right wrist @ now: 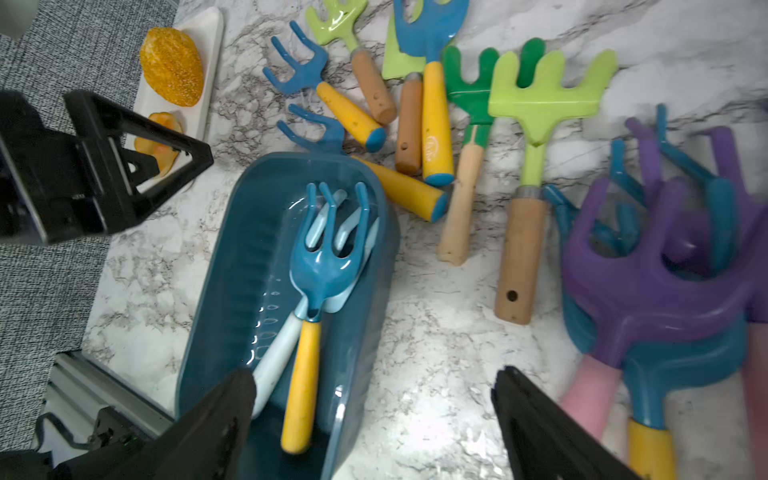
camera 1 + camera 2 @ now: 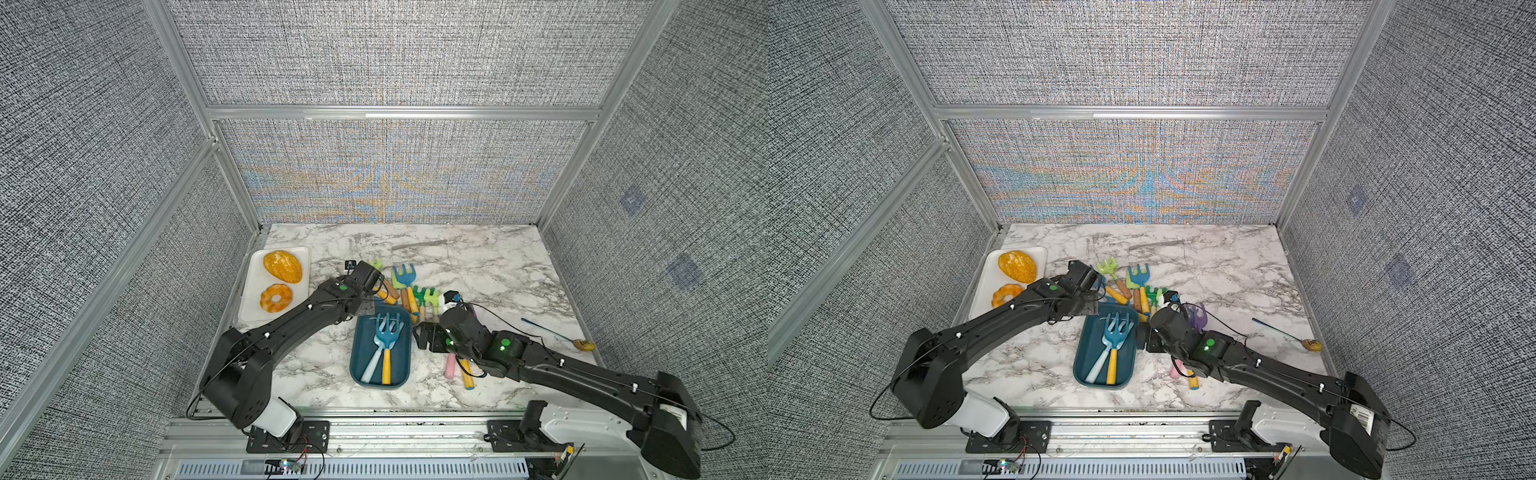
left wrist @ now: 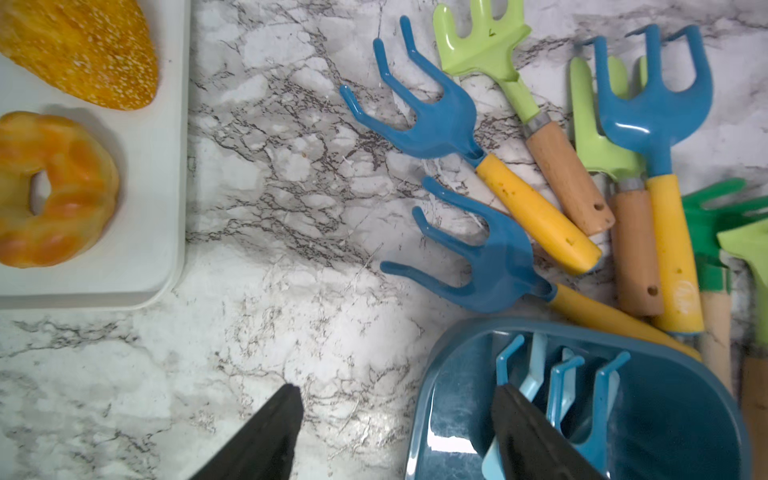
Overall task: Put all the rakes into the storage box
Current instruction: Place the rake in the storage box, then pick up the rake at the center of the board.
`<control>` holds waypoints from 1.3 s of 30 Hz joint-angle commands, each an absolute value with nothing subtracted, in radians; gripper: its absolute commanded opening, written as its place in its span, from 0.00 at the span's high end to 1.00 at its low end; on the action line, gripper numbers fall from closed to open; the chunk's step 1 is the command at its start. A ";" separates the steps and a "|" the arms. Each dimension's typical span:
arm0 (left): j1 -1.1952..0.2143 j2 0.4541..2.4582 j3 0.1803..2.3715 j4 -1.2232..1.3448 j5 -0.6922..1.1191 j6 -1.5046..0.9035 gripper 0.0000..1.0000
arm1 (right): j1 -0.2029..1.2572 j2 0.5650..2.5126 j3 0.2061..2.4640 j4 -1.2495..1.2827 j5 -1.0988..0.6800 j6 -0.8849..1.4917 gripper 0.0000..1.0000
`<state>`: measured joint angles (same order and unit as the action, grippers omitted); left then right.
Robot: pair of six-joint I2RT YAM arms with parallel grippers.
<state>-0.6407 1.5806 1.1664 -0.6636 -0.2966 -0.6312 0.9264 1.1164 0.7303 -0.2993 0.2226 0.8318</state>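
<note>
We find the storage box (image 2: 360,357) near the middle of the counter's (image 2: 478,266) front edge. The rake (image 2: 387,337), blue-headed with a yellow handle, lies inside it on top of a pale blue rake (image 2: 371,368), prongs toward the back edge. The right gripper (image 1: 374,380) hangs released, jaws wide with nothing between them, just beside the box's right wall. The left gripper (image 3: 397,390) is likewise spread and empty, over the box's far left corner. More rakes (image 2: 402,275) are heaped just behind the box, and a white tray (image 2: 249,309) lies along the left edge.
</note>
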 commanded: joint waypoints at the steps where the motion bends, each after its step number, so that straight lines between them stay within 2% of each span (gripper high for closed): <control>1: -0.630 1.649 1.250 -0.702 -0.206 -0.606 0.25 | 0.876 1.061 0.694 -0.334 0.236 0.784 0.02; 6: -0.638 1.687 1.267 -0.683 -0.129 -0.628 0.28 | 0.786 0.973 0.607 -0.368 0.204 0.776 0.04; 10: -0.650 1.652 1.223 -0.672 -0.135 -0.641 0.29 | 0.769 0.949 0.537 -0.350 0.153 0.789 0.25; 14: -0.663 1.595 1.166 -0.660 -0.152 -0.652 0.28 | 0.769 0.981 0.495 -0.302 0.085 0.799 0.38; 28: -0.664 1.486 1.042 -0.646 -0.194 -0.666 0.28 | 0.770 1.221 0.483 -0.199 0.083 0.804 0.45; 34: -0.664 1.444 1.003 -0.639 -0.199 -0.665 0.28 | 0.779 1.285 0.486 -0.166 0.094 0.825 0.59; 39: -0.664 1.393 0.969 -0.635 -0.213 -0.664 0.28 | 0.806 1.227 0.521 -0.228 0.155 0.849 0.74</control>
